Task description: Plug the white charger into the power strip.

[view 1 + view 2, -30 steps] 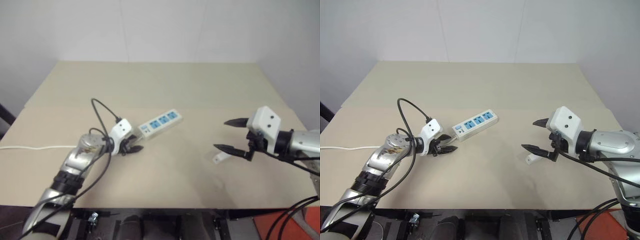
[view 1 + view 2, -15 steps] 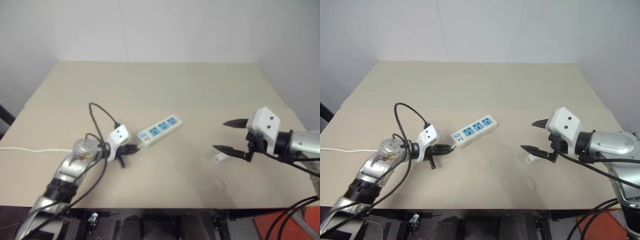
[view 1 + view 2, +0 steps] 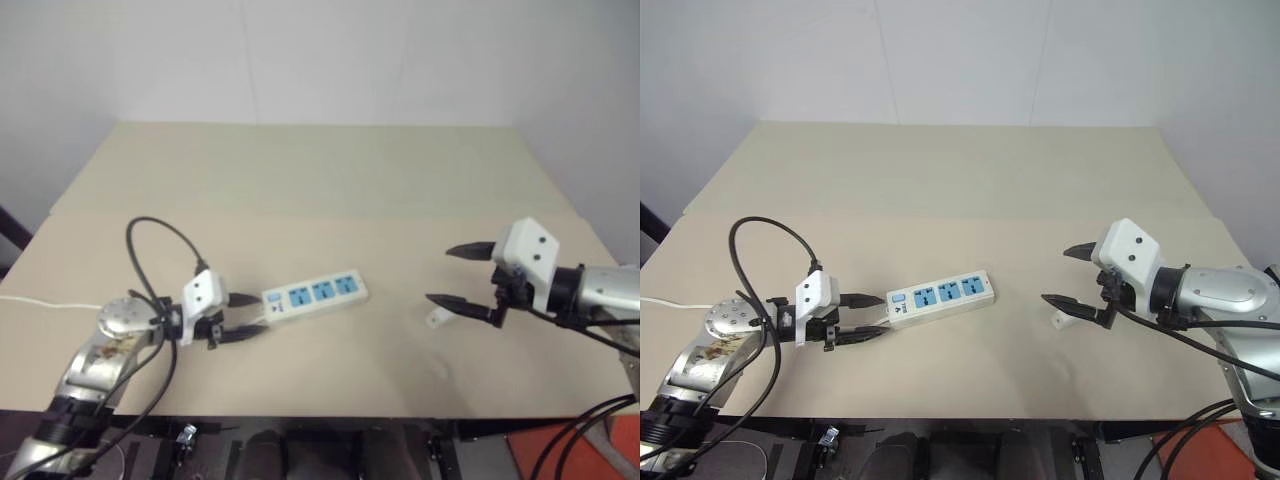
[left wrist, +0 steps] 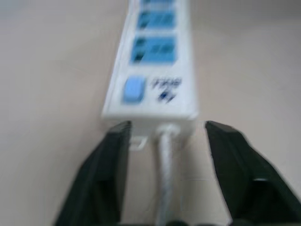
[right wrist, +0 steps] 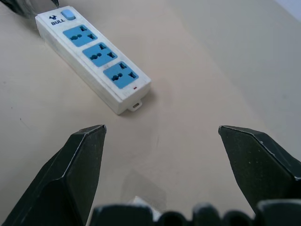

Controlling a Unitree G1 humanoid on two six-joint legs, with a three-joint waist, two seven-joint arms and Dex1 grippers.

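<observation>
Here, line by line:
Power strip (image 3: 938, 297): flat on the table, left of centre; long axis running nearly left to right, far end tipped slightly away; switch end toward the left gripper, three blue sockets facing up, all empty.
Cord (image 4: 165, 175): thin and white, leaving the strip's switch end and passing between the left gripper's fingers.
Left gripper (image 3: 873, 320): low over the table just beside the strip's switch end, fingers parted either side of the cord, partly open, holding nothing.
Charger (image 3: 1064, 320): small white block lying on the table well right of the strip, just beneath the right gripper; facing too small to tell.
Right gripper (image 3: 1060, 275): raised above the table, fingers spread wide, empty, pointing toward the strip.
Table (image 3: 960, 180): plain beige top.
Room: white wall behind the table.
</observation>
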